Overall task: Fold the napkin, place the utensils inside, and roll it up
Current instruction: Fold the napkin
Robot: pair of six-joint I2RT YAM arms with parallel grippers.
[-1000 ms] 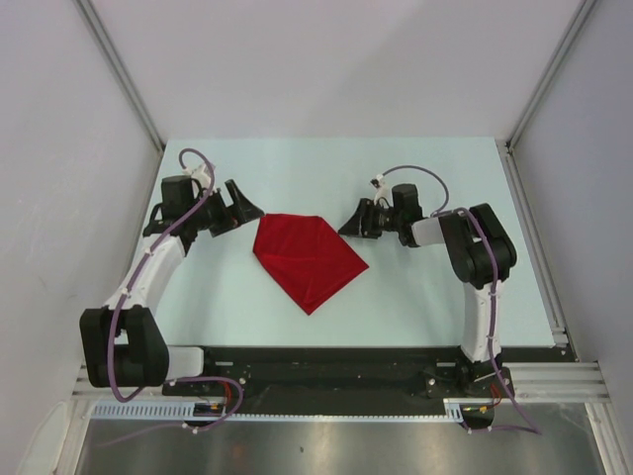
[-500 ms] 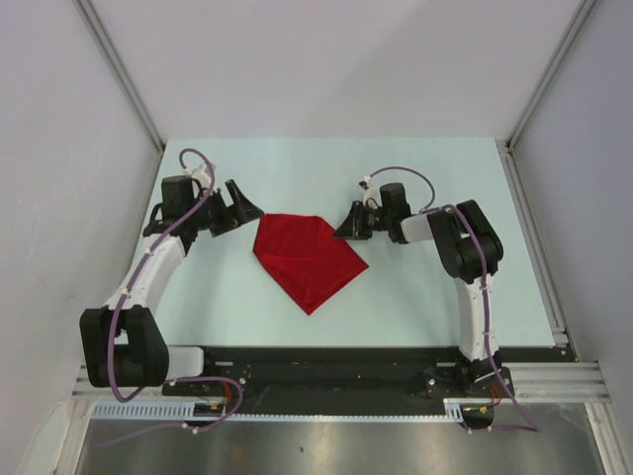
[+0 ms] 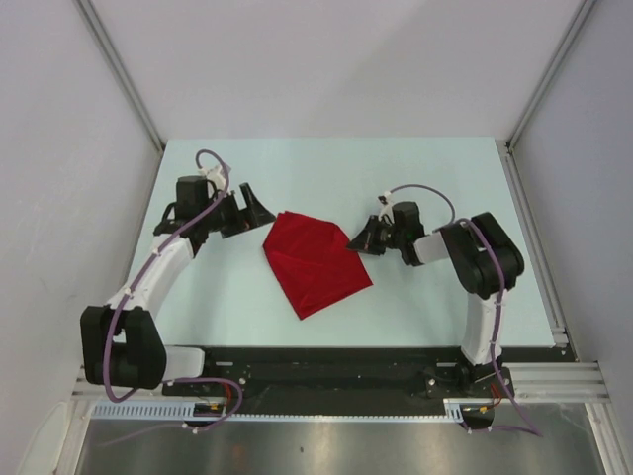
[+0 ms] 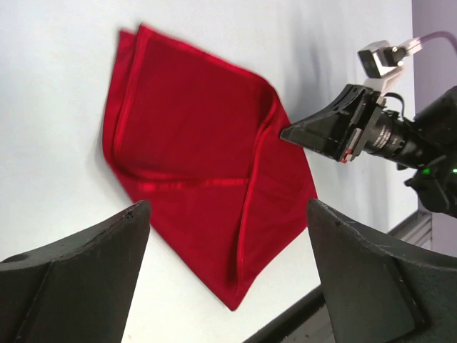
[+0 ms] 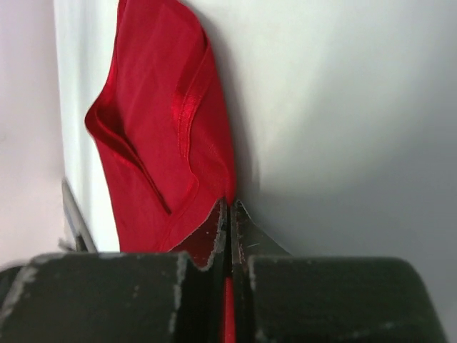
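Looking down from the overhead camera, we saw a pale blue-green table [image 3: 435, 173] with a smooth, matte top. Plain grey walls [image 3: 326, 59] closed it in on three sides. Slanting metal posts [image 3: 117, 71] marked the back corners. A black strip [image 3: 326, 354] ran along the near edge where both arms were bolted. Below it lay a sheet of brushed metal [image 3: 326, 447].

The napkin [image 3: 315, 262] lay folded near the middle of the table, between the two arms, with one pointed corner aimed at the near edge. Its layers overlapped, and the hems showed as brighter red lines in the left wrist view.

The left gripper [image 3: 262, 213] hovered well above the table, near the cloth's far left corner. Its fingers [image 4: 86, 250] were spread wide and held nothing; they did not touch the cloth.

The right gripper [image 3: 356, 244] met the napkin's right corner. From its own wrist camera we saw the two fingers [image 5: 214, 229] pressed together with a thin line of red between them, so it was pinching the edge of the cloth. A soft shadow fell on the tabletop beside that corner.
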